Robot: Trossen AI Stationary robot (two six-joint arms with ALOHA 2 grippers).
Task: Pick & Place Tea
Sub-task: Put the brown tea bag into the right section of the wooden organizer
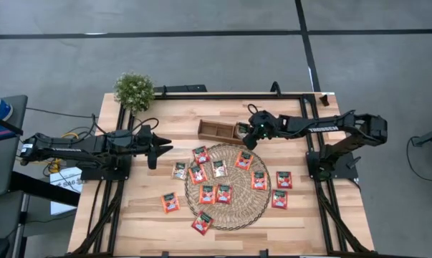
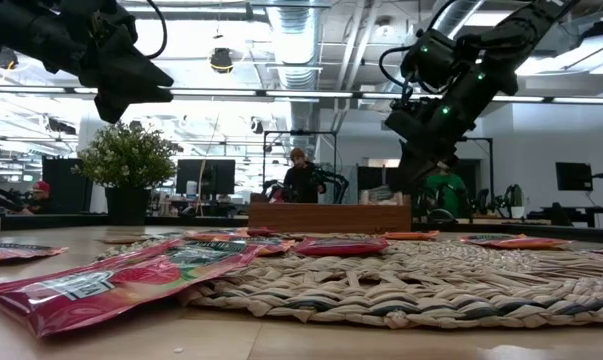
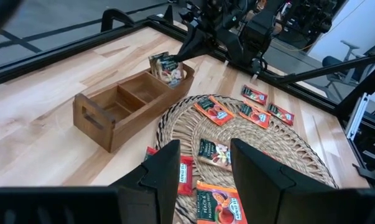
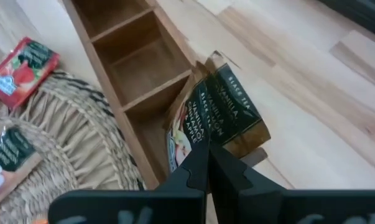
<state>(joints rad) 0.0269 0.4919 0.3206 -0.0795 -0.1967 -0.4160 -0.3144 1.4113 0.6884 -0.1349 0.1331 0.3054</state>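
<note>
Placing: right gripper [image 4: 207,163], fingers pinched on a tea sachet [image 4: 221,112], over the wooden tray [image 1: 217,131], upper centre. Next, by my judgement: release into the end compartment. Left gripper [image 3: 203,165] waits at left, fingers apart, empty.

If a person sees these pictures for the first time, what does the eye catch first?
Probably the red-orange tea sachets scattered over the round woven mat at the table's middle. Next, the right gripper, shut on a sachet over the end compartment of the wooden tray. The left gripper hovers open beside the mat.
</note>
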